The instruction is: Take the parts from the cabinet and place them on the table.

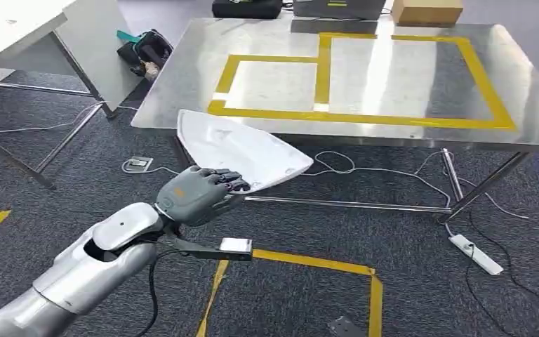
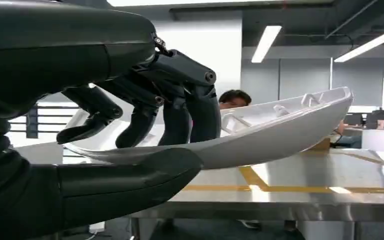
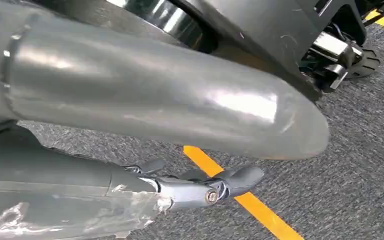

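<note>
Just short of the near edge of the steel table (image 1: 182, 84), the left hand (image 1: 200, 195) gripped a white part (image 1: 238, 151), a smooth, glossy plastic shell, roughly triangular with rounded corners. The hold was on the part's near edge, dark fingers (image 2: 180, 107) curled down into the hollow side and the thick grey thumb (image 2: 130, 172) pressed up against the outer skin. In the left wrist view the part (image 2: 280, 130) looked like a shallow scoop, moulded ribs and little clips standing up inside its rim. It hung in the air over the carpet (image 1: 393, 267), its far tip level with the table's front lip, not touching the brushed metal top. That top was marked with bands of yellow tape (image 1: 323, 70) making two adjoining rectangles, a smaller one on the left, a larger on the right. At the far right edge sat a brown cardboard box (image 1: 427, 10). The silver left arm (image 1: 84, 267) came in from the near left, shiny and rounded. The right hand (image 3: 195, 187) hung down over grey, nubbly carpet and a yellow floor stripe (image 3: 250, 205); its fingers lay fairly straight with nothing in them.
</note>
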Controlling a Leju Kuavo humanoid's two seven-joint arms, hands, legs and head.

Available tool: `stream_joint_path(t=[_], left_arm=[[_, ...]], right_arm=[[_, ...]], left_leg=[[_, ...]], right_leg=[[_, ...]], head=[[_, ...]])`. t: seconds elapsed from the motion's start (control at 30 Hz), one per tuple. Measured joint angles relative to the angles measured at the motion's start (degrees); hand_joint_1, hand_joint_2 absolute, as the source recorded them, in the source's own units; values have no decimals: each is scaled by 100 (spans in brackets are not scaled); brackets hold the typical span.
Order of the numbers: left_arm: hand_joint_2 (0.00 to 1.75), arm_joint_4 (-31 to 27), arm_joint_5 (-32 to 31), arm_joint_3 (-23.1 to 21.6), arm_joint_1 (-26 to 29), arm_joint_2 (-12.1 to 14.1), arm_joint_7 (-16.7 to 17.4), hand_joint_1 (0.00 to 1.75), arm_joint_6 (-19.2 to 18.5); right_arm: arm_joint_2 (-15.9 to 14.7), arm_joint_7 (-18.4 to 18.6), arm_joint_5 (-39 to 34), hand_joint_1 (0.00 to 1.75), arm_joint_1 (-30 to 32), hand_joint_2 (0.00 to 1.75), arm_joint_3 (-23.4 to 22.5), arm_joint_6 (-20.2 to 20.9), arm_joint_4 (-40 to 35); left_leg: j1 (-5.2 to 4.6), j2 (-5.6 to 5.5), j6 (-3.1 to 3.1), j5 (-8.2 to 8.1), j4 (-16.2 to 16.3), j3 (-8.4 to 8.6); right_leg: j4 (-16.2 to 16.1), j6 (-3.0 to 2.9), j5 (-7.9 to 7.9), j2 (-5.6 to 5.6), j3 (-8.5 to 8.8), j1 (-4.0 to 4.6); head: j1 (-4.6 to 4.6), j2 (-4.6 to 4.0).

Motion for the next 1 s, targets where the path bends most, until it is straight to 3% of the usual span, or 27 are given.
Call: stream_joint_path(t=[0.13, 0.27, 0.33, 0.4, 0.43, 0.5, 0.6, 0.63, 0.7, 0.73, 0.77, 0.8, 0.83, 0.87, 0.93, 1.0], left_arm=[[175, 0, -4, -39, 0, 0, -7, 175, -2], [175, 15, -5, -44, 2, 0, -46, 175, 2], [175, 28, 20, -44, 0, 0, -68, 175, 9], [175, 44, 35, -41, -2, 0, -90, 175, 18], [175, 48, 39, -39, -2, 0, -101, 175, 31], [175, 52, 46, -33, -3, 2, -103, 175, 52], [175, 68, 48, -35, 30, 2, -103, 175, 55], [175, 70, 48, -35, 57, 2, -103, 175, 53], [175, 70, 48, -35, 80, 4, -103, 175, 53], [175, 70, 48, -35, 79, 4, -103, 175, 54], [175, 70, 48, -35, 73, 4, -103, 175, 55], [175, 70, 48, -31, 70, 11, -103, 175, 55], [175, 70, 50, -33, 69, 11, -103, 175, 57], [175, 72, 50, -35, 73, 13, -103, 175, 57], [175, 72, 50, -33, 81, 20, -103, 175, 61], [175, 72, 55, -33, 61, 20, -103, 175, 66]], right_arm=[[0, 0, 22, 0, 0, 0, 0, 2, 2], [37, 9, 52, 0, -3, 0, 0, 0, 0], [48, 9, 59, 0, -5, 0, 0, -2, 0], [52, 9, 66, 0, -2, 0, 0, -13, 0], [52, 11, 70, 0, -5, 0, 0, -17, 0], [52, 9, 79, 0, -18, 0, 0, -24, 0], [52, 9, 85, 0, -8, 0, 0, -22, 2], [52, 9, 87, 0, 4, 0, 0, -22, 2], [50, 9, 87, 0, 4, 0, 0, -22, 2], [50, 9, 87, 0, -2, 0, 0, -24, 2], [50, 9, 87, 0, -4, 0, 0, -22, 0], [79, 7, 90, 0, -7, 0, 0, -17, 0], [85, 4, 92, 0, -13, 0, 0, -17, 0], [83, 8, 94, 0, -4, 0, 0, -17, 0], [76, 9, 101, 0, 7, 0, 0, -20, 0], [77, 0, 107, 0, -3, 0, 0, -22, 0]], left_leg=[[-5, 0, 9, -7, 15, -6], [-28, 0, 76, -49, 39, -17], [-51, 0, 112, -60, 37, -17], [-52, 5, 167, -57, -48, -8], [-32, 2, 214, -71, -68, 50], [11, 16, 219, -53, -88, 115], [21, 18, 210, -66, -84, 114], [32, 17, 196, -73, -82, 116], [70, 9, 138, -84, -71, 127], [115, -3, 83, -108, -40, 135], [141, -7, 24, -145, 14, 135], [129, -12, -34, -160, 42, 130], [118, -15, -76, -177, 54, 104], [118, -15, -90, -181, 49, 101], [131, -16, -129, -190, 65, 123], [108, 178, -154, -281, 296, 30]], right_leg=[[-8, 6, 3, 1, 2, -11], [-9, 43, -9, 1, 2, -31], [-34, 70, -12, 1, 10, -52], [22, 140, 102, -5, 36, -47], [15, 164, 81, -9, 48, -38], [346, 175, -220, -43, -114, -35], [1529, 244, -769, -52, -710, -62], [1668, 261, -796, -56, -804, -74], [1233, 309, -509, -58, -623, -110], [597, 359, -181, -55, -315, -148], [74, 425, 35, -38, -58, -200], [65, 403, -140, 37, -92, -138], [51, 209, -227, 25, -72, -138], [78, 140, -101, 27, -30, -134], [106, 58, -85, 18, -17, -131], [97, 9, -104, 16, 42, -132]], head=[[2, 0], [-2, 0], [-2, 0], [2, 0], [4, 0], [44, 0], [77, 0], [76, 0], [76, 0], [74, 0], [83, 0], [105, 0], [105, 0], [83, 0], [79, 0], [46, 0]])
